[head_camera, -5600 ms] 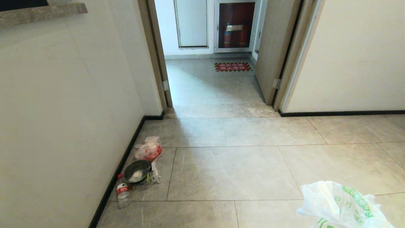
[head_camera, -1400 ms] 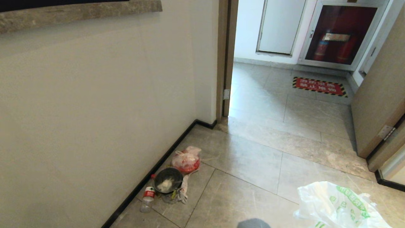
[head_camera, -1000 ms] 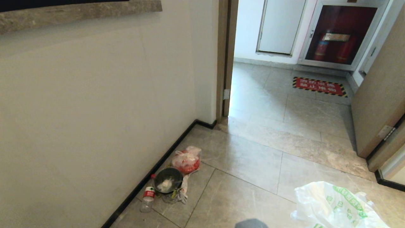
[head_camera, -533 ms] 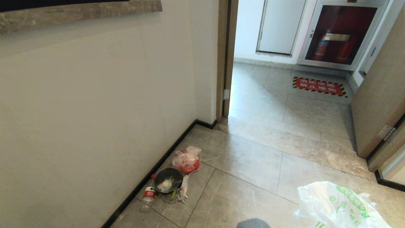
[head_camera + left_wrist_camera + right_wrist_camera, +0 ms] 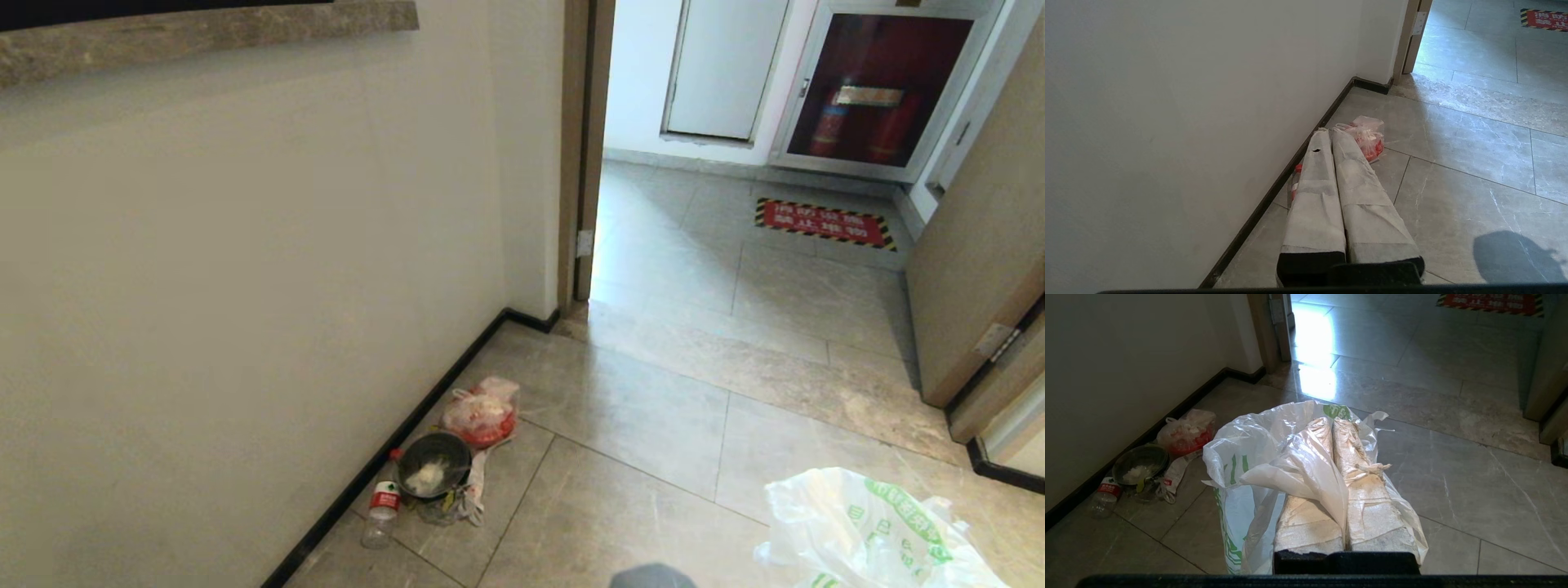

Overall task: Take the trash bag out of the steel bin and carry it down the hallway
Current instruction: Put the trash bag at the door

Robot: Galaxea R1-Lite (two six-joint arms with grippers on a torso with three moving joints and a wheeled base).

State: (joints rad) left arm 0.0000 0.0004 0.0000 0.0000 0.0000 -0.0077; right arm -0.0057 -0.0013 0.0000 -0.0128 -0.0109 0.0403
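Trash bag hanging upright, pinched by right gripper

L fingers closed, red-clear bag prob. just beyond.

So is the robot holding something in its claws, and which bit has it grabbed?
Yes. The right gripper is shut on the trash bag, pinching bunched plastic near the bag's top; the rest hangs below. The left gripper is shut and empty.

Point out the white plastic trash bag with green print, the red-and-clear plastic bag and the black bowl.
White green-printed trash bag [image 5: 873,531], head view, its crumpled side.
Red-and-clear plastic bag [image 5: 480,415], head view, its middle.
Black bowl [image 5: 433,465], head view, its inside.
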